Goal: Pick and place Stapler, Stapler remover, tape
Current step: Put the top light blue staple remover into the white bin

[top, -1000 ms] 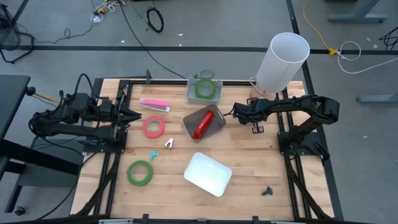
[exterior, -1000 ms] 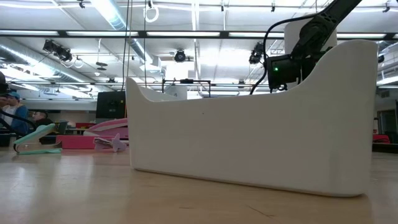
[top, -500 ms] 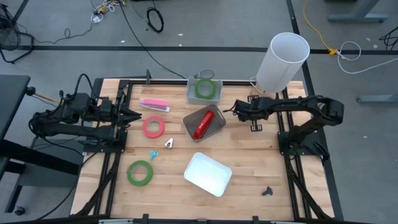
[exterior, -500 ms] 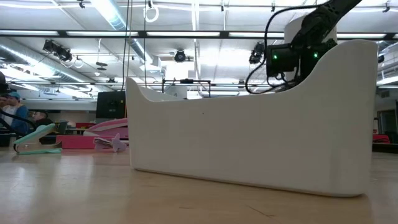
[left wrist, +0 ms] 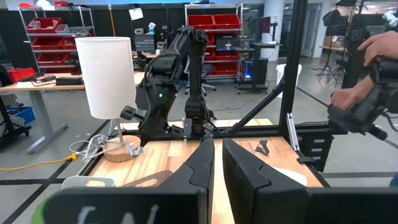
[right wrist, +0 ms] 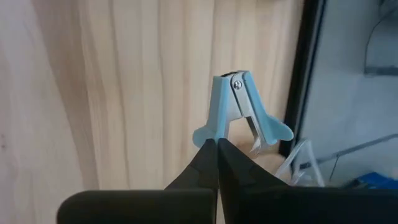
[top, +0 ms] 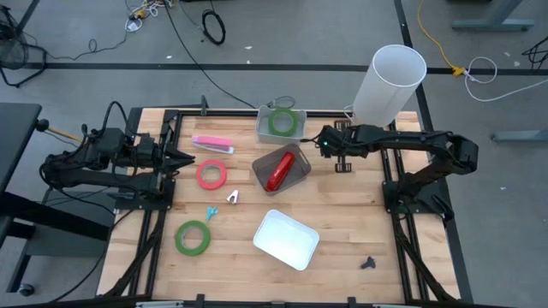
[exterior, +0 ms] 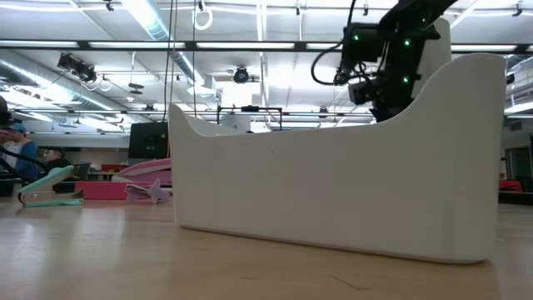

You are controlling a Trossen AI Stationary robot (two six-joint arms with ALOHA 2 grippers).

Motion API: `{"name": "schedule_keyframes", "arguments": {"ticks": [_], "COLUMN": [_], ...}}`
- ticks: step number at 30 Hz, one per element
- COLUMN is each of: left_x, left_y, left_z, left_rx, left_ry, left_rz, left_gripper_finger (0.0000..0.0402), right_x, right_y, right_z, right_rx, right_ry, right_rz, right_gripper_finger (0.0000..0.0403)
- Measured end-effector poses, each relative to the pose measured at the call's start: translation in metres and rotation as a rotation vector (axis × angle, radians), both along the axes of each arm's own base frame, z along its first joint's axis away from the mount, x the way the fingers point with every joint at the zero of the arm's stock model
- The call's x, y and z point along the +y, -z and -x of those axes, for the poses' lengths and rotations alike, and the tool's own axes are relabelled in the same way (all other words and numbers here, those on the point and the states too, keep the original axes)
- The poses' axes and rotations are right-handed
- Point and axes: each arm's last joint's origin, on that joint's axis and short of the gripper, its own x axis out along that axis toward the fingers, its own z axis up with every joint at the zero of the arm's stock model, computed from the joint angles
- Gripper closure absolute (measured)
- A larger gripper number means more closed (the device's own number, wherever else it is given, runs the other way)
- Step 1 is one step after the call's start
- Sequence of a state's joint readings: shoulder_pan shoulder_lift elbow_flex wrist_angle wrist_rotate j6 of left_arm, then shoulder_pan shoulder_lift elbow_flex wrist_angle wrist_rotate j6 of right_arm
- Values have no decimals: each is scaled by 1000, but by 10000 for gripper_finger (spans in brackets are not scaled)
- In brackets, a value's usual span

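Right gripper (top: 322, 142) swung toward far side, fingers clenched on blue staple remover (right wrist: 239, 112).
Left gripper (top: 187, 157) waits at left, fingers clenched, empty.

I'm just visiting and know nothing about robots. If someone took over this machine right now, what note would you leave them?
Left claw: fingers nearly together, empty, waiting at the table's left edge.
Right claw: shut on a light blue staple remover, up in the air beside the two bins.
Done: one green tape is in the clear bin, the red stapler is in the grey bin.
Left on the table: pink stapler, red-pink tape, second green tape, a white remover and a small blue item.
The white tray is empty.
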State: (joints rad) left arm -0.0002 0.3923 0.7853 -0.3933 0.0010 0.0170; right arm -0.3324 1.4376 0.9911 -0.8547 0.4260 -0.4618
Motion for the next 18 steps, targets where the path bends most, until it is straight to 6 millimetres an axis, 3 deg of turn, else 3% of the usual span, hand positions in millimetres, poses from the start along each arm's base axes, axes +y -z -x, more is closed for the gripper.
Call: {"name": "schedule_keyframes", "arguments": {"ticks": [8,18], "left_x": [0,0], "left_y": [0,0], "left_z": [0,0], "left_rx": [0,1], "left_ry": [0,0], "left_rz": [0,0], "left_gripper_finger": [367,367], "right_x": [18,61], "right_y": [-20,-29], "right_z": [-17,-32], "right_rx": [-79,-155], "right_ry": [-86,-274], "right_rz": [2,-117], "right_gripper_finger": [403,403]}}
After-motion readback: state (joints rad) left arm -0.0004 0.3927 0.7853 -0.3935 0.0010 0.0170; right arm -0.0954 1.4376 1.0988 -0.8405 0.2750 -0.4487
